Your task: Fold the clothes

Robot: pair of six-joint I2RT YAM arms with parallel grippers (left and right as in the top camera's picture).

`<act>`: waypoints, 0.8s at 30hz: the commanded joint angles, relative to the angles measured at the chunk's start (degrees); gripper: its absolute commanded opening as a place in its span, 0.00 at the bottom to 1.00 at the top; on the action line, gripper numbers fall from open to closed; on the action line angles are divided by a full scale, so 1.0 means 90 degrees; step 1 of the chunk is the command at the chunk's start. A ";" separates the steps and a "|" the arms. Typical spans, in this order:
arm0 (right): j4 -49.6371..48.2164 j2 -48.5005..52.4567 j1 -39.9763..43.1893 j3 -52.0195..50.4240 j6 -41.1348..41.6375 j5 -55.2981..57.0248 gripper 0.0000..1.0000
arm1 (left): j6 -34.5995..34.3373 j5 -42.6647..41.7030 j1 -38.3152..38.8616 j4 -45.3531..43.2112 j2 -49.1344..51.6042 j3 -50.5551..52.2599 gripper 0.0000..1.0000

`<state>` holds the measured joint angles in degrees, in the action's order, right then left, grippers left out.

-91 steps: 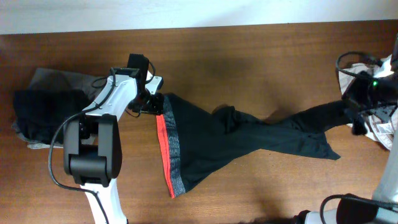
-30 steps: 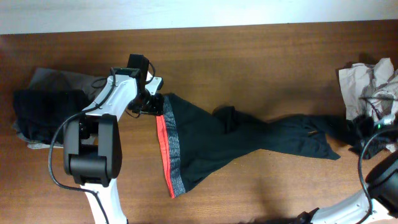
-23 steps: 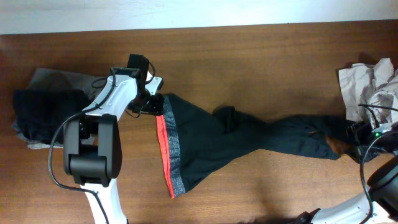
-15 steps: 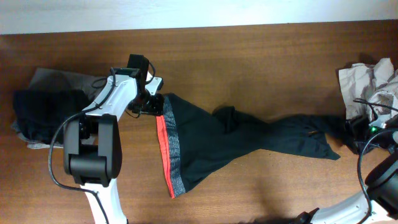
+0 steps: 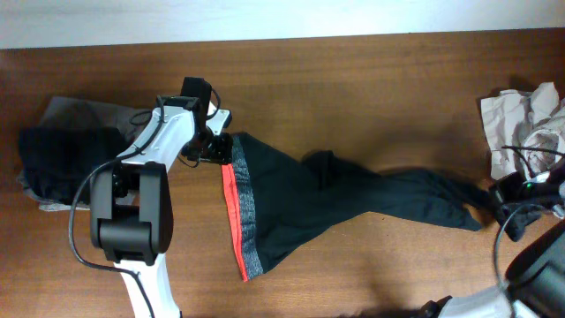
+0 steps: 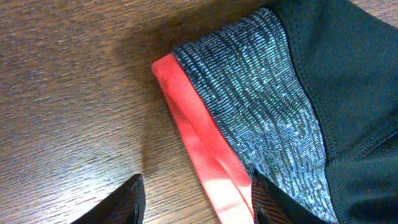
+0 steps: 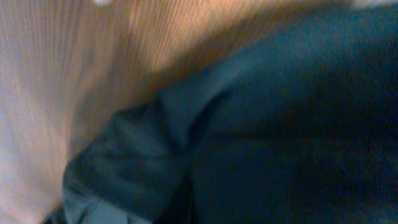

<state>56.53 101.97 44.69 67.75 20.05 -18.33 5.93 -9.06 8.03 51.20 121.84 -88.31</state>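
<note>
Black leggings point(image 5: 300, 208) lie stretched across the wooden table, with the grey waistband point(image 5: 247, 212) and its red-orange lining to the left. My left gripper point(image 5: 212, 147) stands at the waistband's top corner. In the left wrist view my left gripper point(image 6: 199, 202) is open, and the red lining point(image 6: 205, 155) lies between its fingers, close to the right one. My right gripper point(image 5: 510, 196) sits at the leg ends on the right. In the right wrist view blurred black fabric point(image 7: 280, 124) fills the lower right and hides the jaws, which are shut on it.
A heap of dark and grey clothes point(image 5: 62, 163) lies at the left edge behind the left arm point(image 5: 132, 221). A crumpled pale cloth point(image 5: 521, 124) sits at the far right. The table's back edge point(image 5: 282, 37) meets a white wall.
My right gripper let the lifted leg drop, came down at the leg ends and shut there; the leg ends have bunched toward it. The left gripper has not moved.
</note>
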 commanded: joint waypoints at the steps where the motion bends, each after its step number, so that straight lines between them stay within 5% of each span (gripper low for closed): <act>1: 0.0835 -0.0947 -0.0352 0.0714 0.0362 0.1467 0.04 | 0.0012 -0.0095 0.0024 0.0022 0.0068 -0.0085 0.55; 5: 0.2018 -0.1457 -0.0818 0.1309 0.0403 0.2511 0.04 | 0.0012 -0.0114 0.0024 0.0022 0.0068 -0.0085 0.55; 24: 0.3310 -0.1365 -0.1005 0.1668 0.0680 0.3577 0.04 | 0.0012 -0.0216 0.0024 -0.0002 0.0068 -0.0087 0.55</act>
<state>84.82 89.65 35.75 80.03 25.41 10.50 5.93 -10.11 8.03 51.18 121.84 -88.31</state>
